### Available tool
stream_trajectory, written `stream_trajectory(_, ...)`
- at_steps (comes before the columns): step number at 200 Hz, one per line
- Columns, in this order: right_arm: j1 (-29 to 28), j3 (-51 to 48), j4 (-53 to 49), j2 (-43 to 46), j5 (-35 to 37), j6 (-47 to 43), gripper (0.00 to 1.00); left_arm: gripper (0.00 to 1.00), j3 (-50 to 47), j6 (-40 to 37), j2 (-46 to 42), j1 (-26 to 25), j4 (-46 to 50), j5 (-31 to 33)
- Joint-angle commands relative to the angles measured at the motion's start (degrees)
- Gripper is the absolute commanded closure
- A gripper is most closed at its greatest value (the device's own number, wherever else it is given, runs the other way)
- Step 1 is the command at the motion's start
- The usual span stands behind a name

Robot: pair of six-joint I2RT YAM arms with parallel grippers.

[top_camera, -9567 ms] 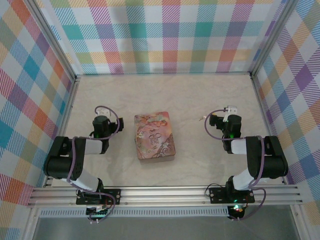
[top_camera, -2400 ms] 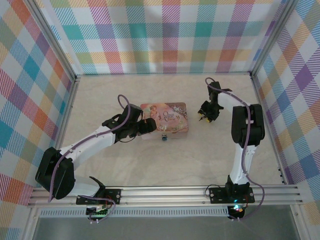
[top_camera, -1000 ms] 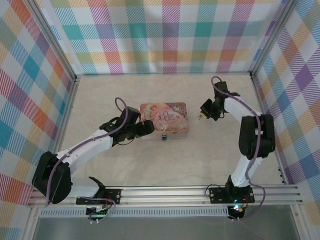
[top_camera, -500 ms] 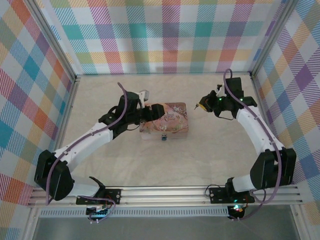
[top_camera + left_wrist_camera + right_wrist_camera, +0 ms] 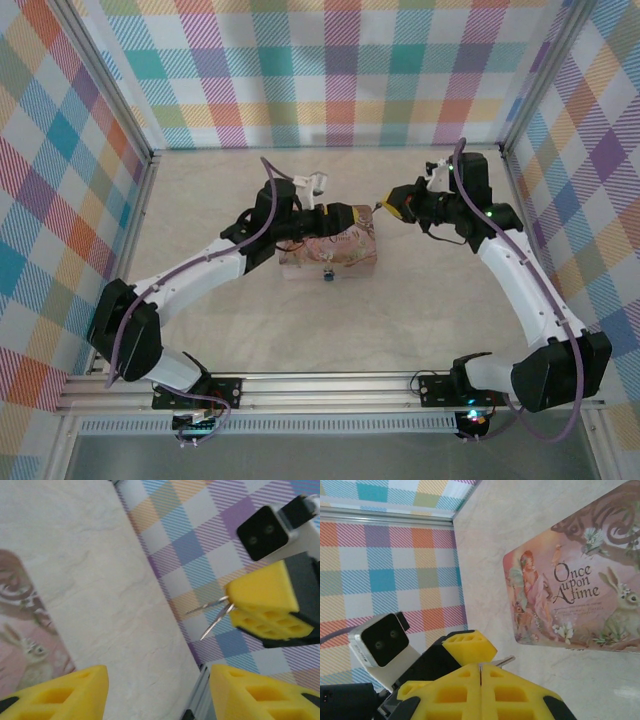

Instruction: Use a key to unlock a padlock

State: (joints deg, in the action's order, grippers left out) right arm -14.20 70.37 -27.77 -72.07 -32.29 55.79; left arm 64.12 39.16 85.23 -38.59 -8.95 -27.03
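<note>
A small dark padlock hangs on the near side of the picture tin. My right gripper hovers off the tin's far right corner, shut on the key, whose blade points left. In the right wrist view the key's tip sticks out past my shut right gripper. My left gripper floats above the tin, facing the right one, open with nothing between its fingers. The left wrist view shows two thin metal blades poking from the right gripper's pads.
The tin with its "Once upon a time" lid lies mid-table on the pale marbled top. Plaid walls close in the back and both sides, and an aluminium rail runs along the near edge.
Both grippers rose and closed in on each other above the tin. The left one left the tin's left end and its jaws narrowed. The right one carried the key leftward.
</note>
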Motion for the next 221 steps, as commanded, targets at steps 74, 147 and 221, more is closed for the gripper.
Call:
stream_trajectory(74,-0.7,-2.6,6.7,2.2,-4.5,7.1,1.0,0.53,3.0,0.7,2.8,-2.5,-11.5,-5.2)
stream_trajectory(147,-1.0,-4.0,9.6,1.9,-6.4,9.8,1.0,0.58,3.7,0.8,3.1,-2.8,-13.4,-5.7)
stream_trajectory(221,-1.0,-5.6,13.9,2.2,-8.1,13.1,1.0,0.56,2.7,0.1,3.0,-3.0,-11.8,-4.1)
